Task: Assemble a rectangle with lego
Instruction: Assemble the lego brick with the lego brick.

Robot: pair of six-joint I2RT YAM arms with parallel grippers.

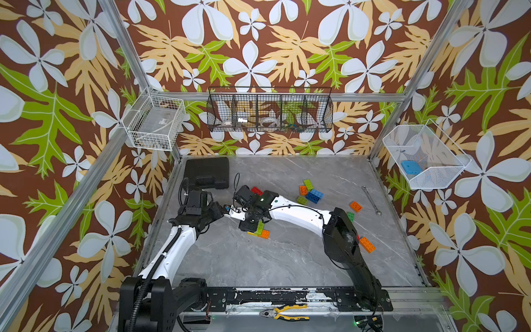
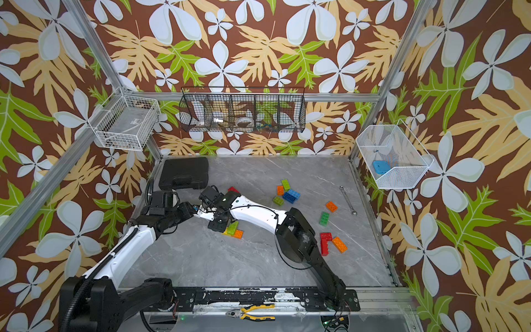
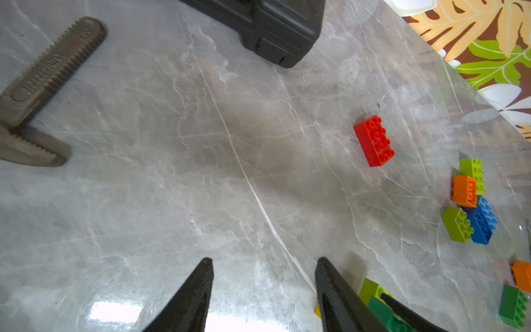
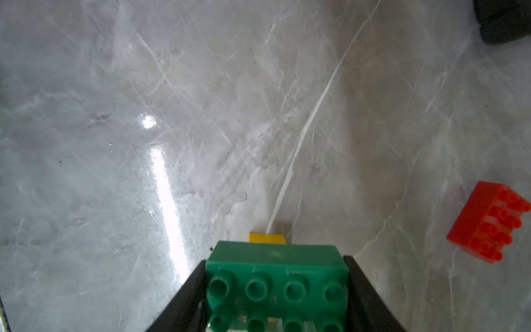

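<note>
- Pliers (image 1: 287, 312): yellow-handled, on the front rail, nearer than the started cluster. No part in the job.
- Lone orange brick (image 1: 367, 244): on the surface (image 1: 258, 267), well to the right of the cluster, clear of the right arm.
- Started cluster (image 1: 263, 231): yellow brick (image 4: 267, 238), lime brick (image 1: 260, 226) and orange brick (image 1: 265, 234), packed together mid-surface. Landmark for every entry here.
- Right hand (image 4: 275, 258): clenched on a dark green brick (image 4: 275, 276), a 2x4 with its studs toward the wrist camera.
  - One finger sits on each short end, so the long axis runs finger to finger.
  - It is above the cluster, with a yellow edge showing just past the brick's far side. Not seated.
  - Judged step: carrying it over the cluster. Seating it turns on the long axis lining up with the yellow brick.
- Left hand (image 3: 264, 259): released, nothing between its fingers, just beside the cluster on the left and slightly beyond. Judged well placed to steady the cluster.
- Red brick (image 3: 373, 140): 2x4, studs up, alone, beyond the cluster.
- Loose pile (image 1: 314, 196): blue, lime and orange bricks, beyond the cluster and to its right.
- Black case (image 1: 207, 172): farthest, beyond the cluster and to its left.
</note>
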